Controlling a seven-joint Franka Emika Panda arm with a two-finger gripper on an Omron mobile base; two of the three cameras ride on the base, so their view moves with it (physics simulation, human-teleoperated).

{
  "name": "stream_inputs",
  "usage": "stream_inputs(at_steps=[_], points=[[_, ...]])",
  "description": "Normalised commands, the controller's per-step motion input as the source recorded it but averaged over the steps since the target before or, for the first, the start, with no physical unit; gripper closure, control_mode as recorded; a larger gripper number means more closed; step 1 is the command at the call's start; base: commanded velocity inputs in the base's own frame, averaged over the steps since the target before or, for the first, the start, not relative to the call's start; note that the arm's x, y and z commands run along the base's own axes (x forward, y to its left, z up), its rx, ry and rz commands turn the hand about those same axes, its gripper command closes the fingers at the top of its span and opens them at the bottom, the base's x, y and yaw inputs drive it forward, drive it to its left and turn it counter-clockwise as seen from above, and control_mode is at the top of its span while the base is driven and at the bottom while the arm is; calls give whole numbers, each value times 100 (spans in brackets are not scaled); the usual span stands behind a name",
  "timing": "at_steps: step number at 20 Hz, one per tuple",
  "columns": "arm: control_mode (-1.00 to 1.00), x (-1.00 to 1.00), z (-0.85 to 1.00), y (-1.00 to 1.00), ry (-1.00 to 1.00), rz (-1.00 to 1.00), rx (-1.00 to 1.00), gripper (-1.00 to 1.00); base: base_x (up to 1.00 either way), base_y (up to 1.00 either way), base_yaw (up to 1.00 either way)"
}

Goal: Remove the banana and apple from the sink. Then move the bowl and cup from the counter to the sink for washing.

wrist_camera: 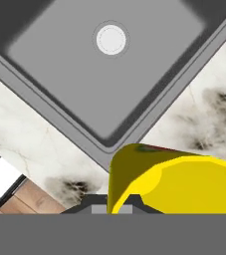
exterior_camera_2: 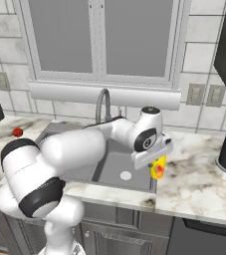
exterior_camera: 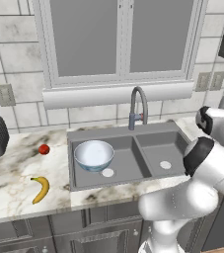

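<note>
Over the sink's right front corner, gripper is clamped on the glossy yellow cup, red mark on its side, held above the veined marble counter edge. Cup's rim looms big in the hand view. Round pale-blue bowl sits in the left basin. Curved banana and small red apple lie on the counter left.

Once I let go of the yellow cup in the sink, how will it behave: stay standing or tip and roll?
The cup, held in the shut gripper, looks taller than wide, so it would probably tip if released off-vertical. Its round wall would likely let it roll on the flat floor of the sink. It seems rigid and light.
</note>
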Motion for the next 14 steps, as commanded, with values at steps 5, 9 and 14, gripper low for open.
stream_inputs(at_steps=[5, 9, 14], points=[[-100, -6, 8, 32, 0, 12, 0, 100, 0, 0, 0], [-100, -10, 8, 29, 0, 7, 0, 100, 0, 0, 0], [-100, -10, 8, 30, 0, 7, 0, 100, 0, 0, 0]])
